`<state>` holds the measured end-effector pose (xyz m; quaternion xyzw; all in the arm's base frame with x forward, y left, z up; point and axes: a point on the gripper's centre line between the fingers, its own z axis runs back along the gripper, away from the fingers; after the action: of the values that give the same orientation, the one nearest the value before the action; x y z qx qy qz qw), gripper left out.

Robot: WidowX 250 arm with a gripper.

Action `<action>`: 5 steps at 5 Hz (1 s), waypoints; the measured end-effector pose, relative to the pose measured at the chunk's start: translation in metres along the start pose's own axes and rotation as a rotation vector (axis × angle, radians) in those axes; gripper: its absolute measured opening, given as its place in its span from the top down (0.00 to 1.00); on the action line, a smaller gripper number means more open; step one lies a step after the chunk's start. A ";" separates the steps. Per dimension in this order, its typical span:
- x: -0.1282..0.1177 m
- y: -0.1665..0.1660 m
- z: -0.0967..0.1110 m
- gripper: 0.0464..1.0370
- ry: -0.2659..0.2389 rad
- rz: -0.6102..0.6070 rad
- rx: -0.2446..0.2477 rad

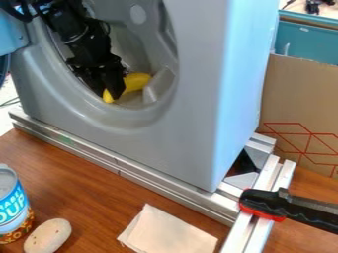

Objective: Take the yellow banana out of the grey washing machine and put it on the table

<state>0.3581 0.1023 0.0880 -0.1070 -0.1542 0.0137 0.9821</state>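
The black gripper (113, 95) is inside the round opening (157, 47) of a grey plastic housing (145, 138), right by a curved yellow banana (137, 81); I can't tell how open its jaws are or whether they grip it.

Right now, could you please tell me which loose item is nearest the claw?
The yellow item, right at the claw; it alone lies inside the grey machine, whereas the can and black-handled tool are outside.

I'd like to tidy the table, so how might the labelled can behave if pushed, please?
The can has a metal top, so it is probably stiff. It stands upright, so a high push might tip it, and its round side could then let it roll.
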 end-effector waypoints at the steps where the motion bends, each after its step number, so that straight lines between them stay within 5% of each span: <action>1: -0.016 -0.006 0.006 0.59 0.013 0.033 0.013; 2: -0.038 -0.013 0.019 0.59 0.031 0.063 0.087; 3: -0.073 -0.064 0.050 0.59 -0.038 0.092 0.201; 4: -0.117 -0.078 0.061 0.59 -0.001 0.155 0.272; 5: -0.164 -0.085 0.052 0.59 0.064 0.121 0.210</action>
<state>0.1853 0.0203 0.1053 -0.0128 -0.1136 0.0854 0.9898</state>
